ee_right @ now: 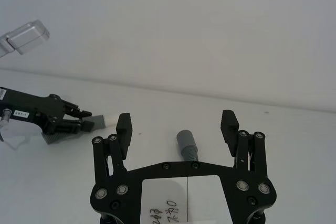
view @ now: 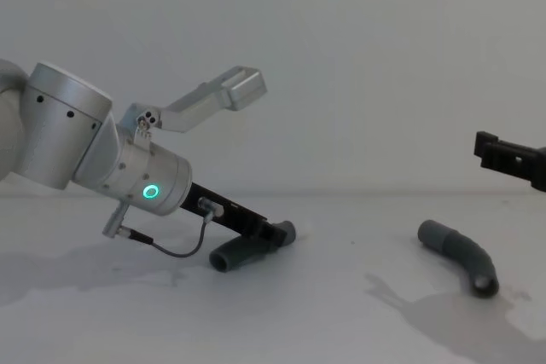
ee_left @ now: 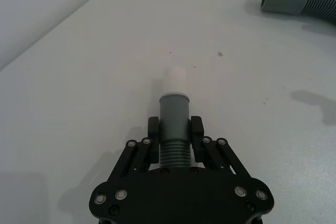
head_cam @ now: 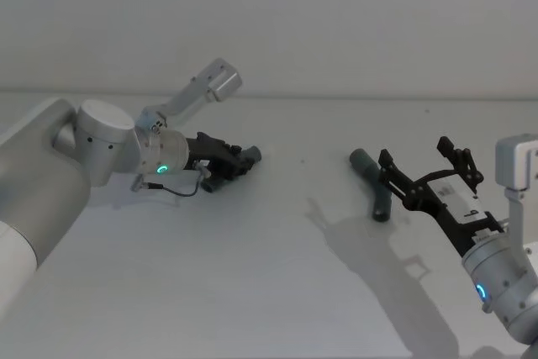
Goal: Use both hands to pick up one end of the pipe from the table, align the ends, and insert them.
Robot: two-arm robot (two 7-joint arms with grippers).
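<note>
Currently, low on the left side of the table (head_cam: 252,283), the left gripper (head_cam: 238,157) is clamped around one pipe piece (ee_left: 174,145). That piece runs straight out between the jaws, its cuff (ee_left: 174,107) pointing toward the robot's right and tilted slightly upward. Well apart on the right, the second piece (head_cam: 376,181) lies bent on the table, its own cuff aimed leftward. The right gripper (head_cam: 420,161) hangs above it, jaws spread wide, gripping nothing.

The left claw (ee_left: 176,127) and right claw (ee_right: 177,121) are black, the ribbed pipe (ee_left: 174,116) dark grey, the table (head_cam: 269,275) white.
</note>
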